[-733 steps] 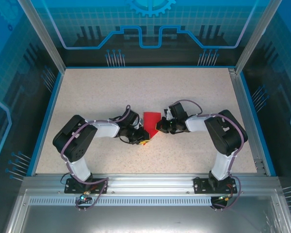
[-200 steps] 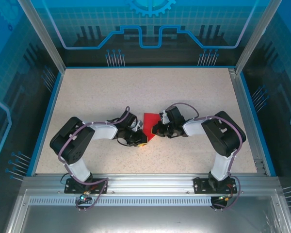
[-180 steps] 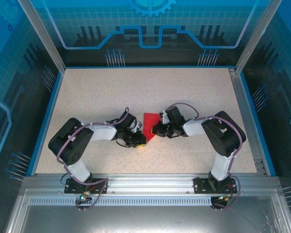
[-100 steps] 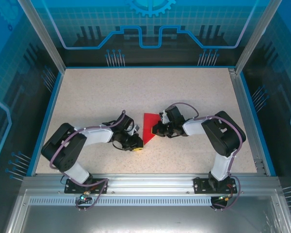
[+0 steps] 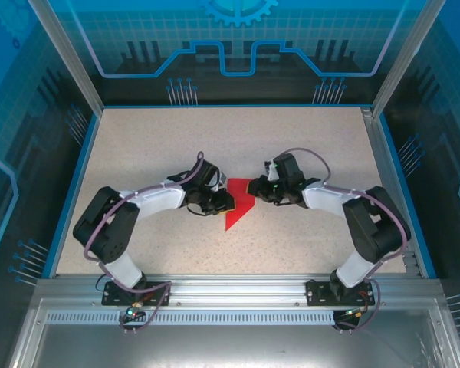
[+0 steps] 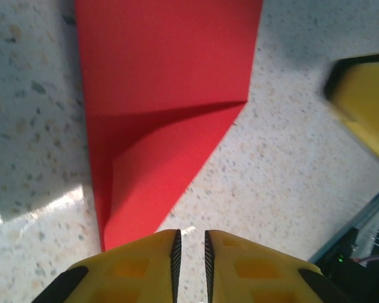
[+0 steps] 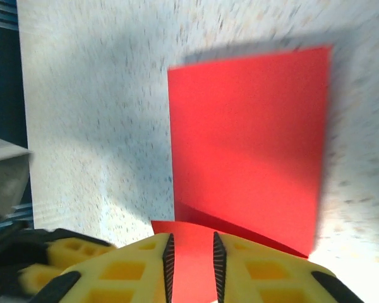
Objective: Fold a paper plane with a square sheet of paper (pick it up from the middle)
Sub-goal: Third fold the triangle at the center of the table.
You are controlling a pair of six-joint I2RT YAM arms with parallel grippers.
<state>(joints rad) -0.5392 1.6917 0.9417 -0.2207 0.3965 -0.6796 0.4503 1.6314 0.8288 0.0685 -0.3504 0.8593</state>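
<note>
Left pincer (image 6: pixel 191 237) at 9 o'clock, right pincer (image 7: pixel 191 240) at 3, both released: match the paper (image 5: pixel 236 205) edges before you crease.

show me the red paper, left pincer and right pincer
red paper (image 5: pixel 236 205), top external view, middle of the folded sheet
left pincer (image 6: pixel 191 235), left wrist view, gap between its yellow fingertips
right pincer (image 7: pixel 191 241), right wrist view, gap between its yellow fingertips

Pointed red paper (image 5: pixel 235 212) on speckled table (image 5: pixel 176 138), left pincer (image 5: pixel 228 202) and right pincer (image 5: pixel 255 188) flanking it
</note>
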